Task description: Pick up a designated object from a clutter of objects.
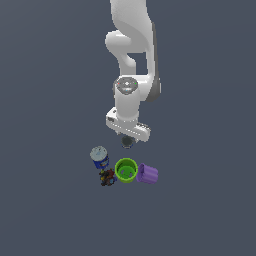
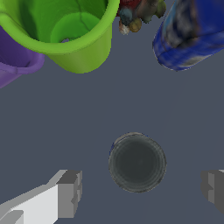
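Gripper (image 2: 142,188) hangs wide open over the small dark cylinder (image 2: 137,162), holding nothing; green cup (image 1: 126,170) sits lower in the exterior frame.

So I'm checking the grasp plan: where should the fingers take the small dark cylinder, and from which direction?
Probably from straight above, closing on its curved side wall. The small dark cylinder stands upright, its round top facing the wrist camera, apart from the green cup and blue can. The gripper is open, fingers on opposite sides of it.
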Motion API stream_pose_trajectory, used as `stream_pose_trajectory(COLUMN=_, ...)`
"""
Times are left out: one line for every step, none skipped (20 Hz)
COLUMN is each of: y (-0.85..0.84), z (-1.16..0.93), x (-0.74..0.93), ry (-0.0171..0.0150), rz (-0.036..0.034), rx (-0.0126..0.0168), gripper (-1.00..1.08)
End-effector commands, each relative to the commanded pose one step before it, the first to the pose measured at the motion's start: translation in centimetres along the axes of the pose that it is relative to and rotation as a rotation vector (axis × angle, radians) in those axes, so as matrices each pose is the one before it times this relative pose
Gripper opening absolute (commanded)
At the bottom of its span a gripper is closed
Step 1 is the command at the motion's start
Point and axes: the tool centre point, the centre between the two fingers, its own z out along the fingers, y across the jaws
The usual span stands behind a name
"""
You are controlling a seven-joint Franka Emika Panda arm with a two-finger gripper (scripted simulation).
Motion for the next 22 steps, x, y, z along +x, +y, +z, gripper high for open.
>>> stream_pose_trajectory(y=0.378, z=1.086, x=-0.541, ry=0.00171, rz=0.02857, rx=-0.00054, gripper=1.0)
stream_pose_trajectory(y=0.128, z=0.334, x=-0.178, ry=0.00015, rz=0.00858, rx=-0.00033, gripper=1.0)
stream_pose_trajectory(y=0.114, z=0.292, x=-0.159, ry=0.00014, rz=0.00754, rx=-0.00029, gripper=1.0)
stream_pose_trajectory(y=0.101, z=0.251, x=-0.138, ry=0.00013, rz=0.00654, rx=-0.00026, gripper=1.0)
stream_pose_trajectory(y=0.087, z=0.211, x=-0.118, ry=0.00011, rz=0.00554, rx=-0.00022, gripper=1.0)
stream_pose_trajectory(y=0.073, z=0.172, x=-0.096, ry=0.00009, rz=0.00455, rx=-0.00018, gripper=1.0)
stream_pose_trajectory(y=0.057, z=0.133, x=-0.076, ry=0.00007, rz=0.00352, rx=-0.00014, gripper=1.0)
stream_pose_trajectory(y=0.042, z=0.095, x=-0.054, ry=0.00005, rz=0.00253, rx=-0.0001, gripper=1.0)
stream_pose_trajectory(y=0.023, z=0.057, x=-0.034, ry=0.00003, rz=0.00146, rx=-0.00006, gripper=1.0)
stream_pose_trajectory(y=0.008, z=0.019, x=-0.011, ry=0.00001, rz=0.00049, rx=-0.00002, gripper=1.0)
stream_pose_trajectory(y=-0.031, z=-0.085, x=0.041, ry=-0.00088, rz=-0.00313, rx=-0.00035, gripper=1.0)
stream_pose_trajectory(y=0.0, z=0.027, x=-0.002, ry=0.0, rz=0.0, rx=0.0, gripper=1.0)
stream_pose_trajectory(y=0.0, z=0.081, x=-0.005, ry=0.0, rz=0.0, rx=0.0, gripper=1.0)
stream_pose_trajectory(y=0.0, z=0.135, x=-0.008, ry=0.0, rz=0.0, rx=0.0, gripper=1.0)
stream_pose_trajectory(y=0.0, z=0.189, x=-0.011, ry=0.0, rz=0.0, rx=0.0, gripper=1.0)
stream_pose_trajectory(y=0.02, z=0.235, x=-0.004, ry=0.00012, rz=0.00047, rx=0.00004, gripper=1.0)
stream_pose_trajectory(y=0.0, z=0.293, x=-0.017, ry=0.0, rz=0.0, rx=0.0, gripper=1.0)
stream_pose_trajectory(y=0.019, z=0.338, x=-0.009, ry=0.00013, rz=0.00047, rx=0.00003, gripper=1.0)
stream_pose_trajectory(y=-0.001, z=0.395, x=-0.02, ry=0.0, rz=0.0, rx=0.0, gripper=1.0)
stream_pose_trajectory(y=0.017, z=0.437, x=-0.011, ry=0.00013, rz=0.00047, rx=0.00003, gripper=1.0)
stream_pose_trajectory(y=-0.004, z=0.491, x=-0.02, ry=0.0, rz=0.0, rx=0.0, gripper=1.0)
stream_pose_trajectory(y=0.021, z=0.478, x=-0.002, ry=0.00018, rz=0.00066, rx=0.00006, gripper=1.0)
